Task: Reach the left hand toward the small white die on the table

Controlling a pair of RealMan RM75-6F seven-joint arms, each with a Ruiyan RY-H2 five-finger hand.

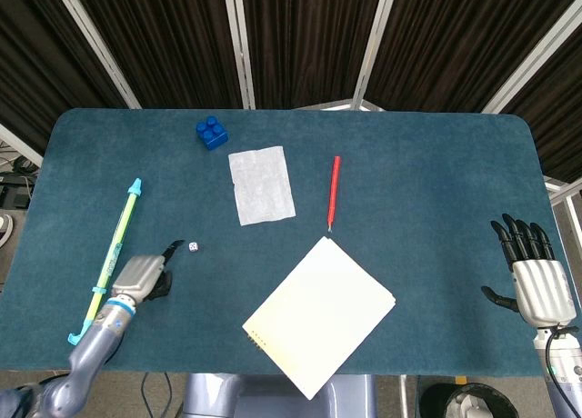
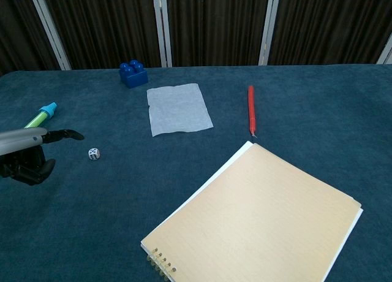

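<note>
The small white die (image 1: 193, 246) lies on the blue table cloth (image 1: 427, 182), left of centre; the chest view shows the die (image 2: 94, 153) too. My left hand (image 1: 141, 275) hovers just left of it and holds nothing. Its dark fingertips (image 1: 173, 248) point at the die, a short gap away. In the chest view the left hand (image 2: 27, 152) enters from the left edge, with one finger stretched toward the die. My right hand (image 1: 536, 280) stays at the table's right edge with fingers spread and empty.
A green-yellow tube (image 1: 115, 251) lies just left of my left hand. A blue brick (image 1: 211, 132), a white paper sheet (image 1: 262, 185) and a red pen (image 1: 334, 192) lie further back. A spiral notebook (image 1: 319, 313) lies at the front centre.
</note>
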